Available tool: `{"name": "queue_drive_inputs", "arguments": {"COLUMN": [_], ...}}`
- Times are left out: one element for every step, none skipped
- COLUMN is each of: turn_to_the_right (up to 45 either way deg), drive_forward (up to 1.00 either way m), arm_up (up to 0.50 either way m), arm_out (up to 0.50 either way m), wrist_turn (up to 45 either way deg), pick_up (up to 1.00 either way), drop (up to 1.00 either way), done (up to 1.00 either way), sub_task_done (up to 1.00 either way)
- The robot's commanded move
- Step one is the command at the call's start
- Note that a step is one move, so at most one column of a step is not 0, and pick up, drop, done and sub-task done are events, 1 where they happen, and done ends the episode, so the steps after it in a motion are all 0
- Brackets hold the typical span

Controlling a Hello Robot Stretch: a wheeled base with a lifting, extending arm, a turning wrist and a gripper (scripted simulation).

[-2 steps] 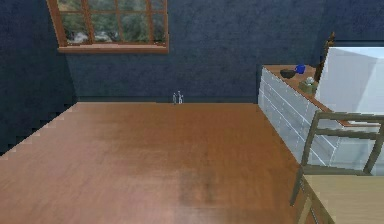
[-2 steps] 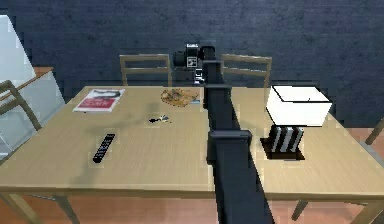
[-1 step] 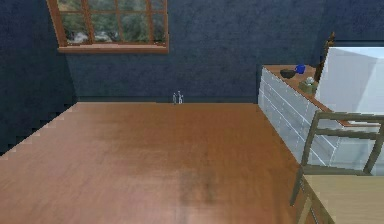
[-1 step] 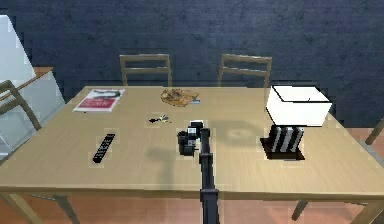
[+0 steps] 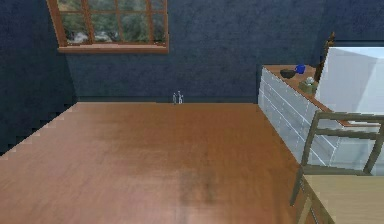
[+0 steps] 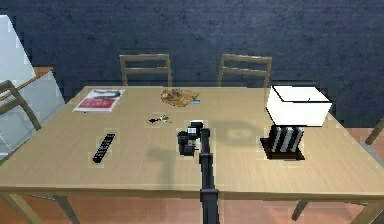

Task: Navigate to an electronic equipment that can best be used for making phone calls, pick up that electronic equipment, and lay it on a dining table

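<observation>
The arm (image 6: 207, 175) is out over the tabletop (image 6: 60, 165) mid-frame, so this looks like the laying-down step, but I cannot tell if the fingers (image 6: 186, 141) hold the phone, maybe the dark lump (image 6: 184, 147) there, and next it must go down softly.

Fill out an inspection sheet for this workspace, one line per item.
Surface: wooden dining table, level.
Job's things: cannot tell a phone from the dark gripper.
Clutter: remote, red-and-white magazine, brown heap, white box.
Grippers: seen at the table's middle; cannot tell whether the jaws hold anything.
Cables: nothing seen.
Surroundings: chairs, dark blue wall, window, white dresser.
</observation>
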Motion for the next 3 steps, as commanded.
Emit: {"name": "queue_drive_inputs", "arguments": {"turn_to_the_right": [0.0, 0.0, 0.0], "drive_forward": [0.0, 0.0, 0.0], "arm_up": [0.1, 0.0, 0.0], "arm_out": [0.0, -0.08, 0.0], "wrist_turn": [0.0, 0.0, 0.0], "pick_up": [0.0, 0.0, 0.0], "drop": [0.0, 0.0, 0.0], "done": [0.0, 0.0, 1.0], "sub_task_done": [0.0, 0.0, 0.0]}}
